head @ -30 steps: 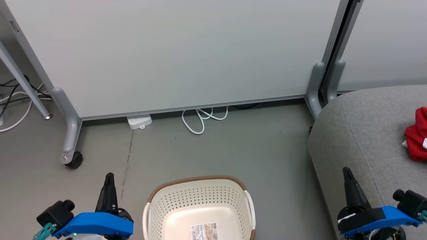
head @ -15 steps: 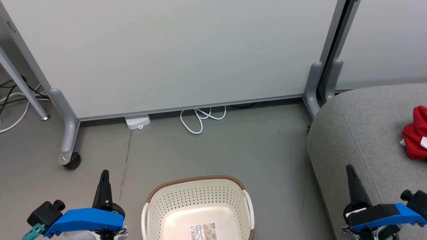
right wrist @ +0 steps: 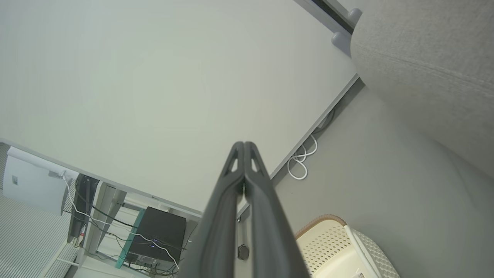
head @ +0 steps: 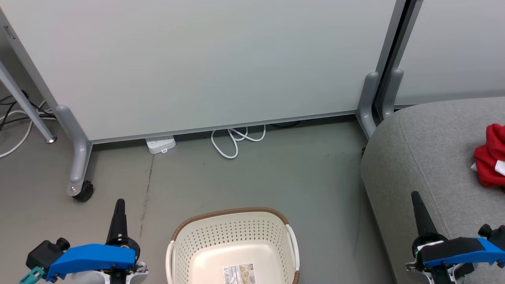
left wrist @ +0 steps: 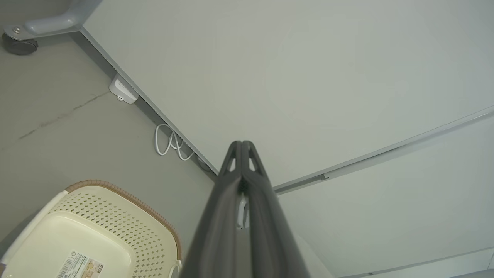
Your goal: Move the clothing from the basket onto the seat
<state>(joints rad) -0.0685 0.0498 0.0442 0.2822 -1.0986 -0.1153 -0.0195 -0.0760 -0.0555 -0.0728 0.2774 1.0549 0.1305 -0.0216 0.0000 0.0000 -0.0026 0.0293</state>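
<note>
Red clothing (head: 489, 159) on seat (head: 430, 150) in head view, left gripper (left wrist: 242, 145) closed, right gripper (right wrist: 244, 145) closed

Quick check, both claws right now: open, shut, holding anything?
Left claw: closed, holding nothing.
Right claw: closed, holding nothing.

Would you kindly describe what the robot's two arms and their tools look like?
The left tool and right tool each have long, dark, tapering fingers with triangular cut-outs near the tips, a bright blue housing and a black camera block. A teal part shows by the left one's camera.
</note>
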